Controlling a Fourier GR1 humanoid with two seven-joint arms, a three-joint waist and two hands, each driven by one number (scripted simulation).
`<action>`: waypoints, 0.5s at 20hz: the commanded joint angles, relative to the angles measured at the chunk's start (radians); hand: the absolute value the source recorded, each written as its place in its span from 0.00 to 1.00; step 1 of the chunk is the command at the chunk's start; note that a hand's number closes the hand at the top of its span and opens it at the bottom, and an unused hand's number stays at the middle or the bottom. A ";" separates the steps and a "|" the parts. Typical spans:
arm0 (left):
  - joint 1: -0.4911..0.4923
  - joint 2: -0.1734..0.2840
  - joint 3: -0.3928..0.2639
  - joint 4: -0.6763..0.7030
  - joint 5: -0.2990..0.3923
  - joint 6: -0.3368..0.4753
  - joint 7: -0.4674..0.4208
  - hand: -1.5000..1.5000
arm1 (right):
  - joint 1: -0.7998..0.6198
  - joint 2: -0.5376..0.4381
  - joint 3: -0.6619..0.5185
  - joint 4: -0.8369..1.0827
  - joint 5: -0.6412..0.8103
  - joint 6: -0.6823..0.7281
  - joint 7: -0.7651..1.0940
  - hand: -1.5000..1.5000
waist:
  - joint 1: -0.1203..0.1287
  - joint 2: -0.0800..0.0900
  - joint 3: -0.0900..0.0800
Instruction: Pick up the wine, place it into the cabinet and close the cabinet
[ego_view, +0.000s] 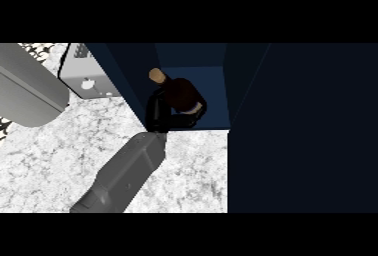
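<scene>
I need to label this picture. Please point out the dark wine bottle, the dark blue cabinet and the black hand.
Dark wine bottle (181, 91), head view: its body.
Dark blue cabinet (244, 75), head view: side wall.
Black hand (157, 112), head view: its back.

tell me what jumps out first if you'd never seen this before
A dark wine bottle with a tan cork sits inside the open blue cabinet at top centre, the black left hand curled round it. The cabinet's big dark door fills the right side.

A kitchen: a speckled white stone worktop (184, 170) carries a dark blue cabinet (295, 125) at its right edge and a grey appliance with a knob (88, 75) near its far-left corner.
</scene>
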 joint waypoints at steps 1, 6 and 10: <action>-0.075 0.000 0.023 0.049 0.022 -0.014 0.005 1.00 | -0.023 0.003 0.009 -0.033 -0.007 -0.026 0.038 0.00 | 0.002 0.000 0.000; -0.072 0.000 -0.058 0.047 0.109 0.037 0.009 1.00 | 0.017 0.011 0.020 0.004 0.014 0.020 -0.033 0.00 | -0.017 0.002 0.000; -0.138 0.000 0.007 0.180 0.068 0.014 0.032 1.00 | -0.057 -0.032 -0.057 0.086 -0.037 0.032 -0.050 0.00 | -0.006 0.003 0.000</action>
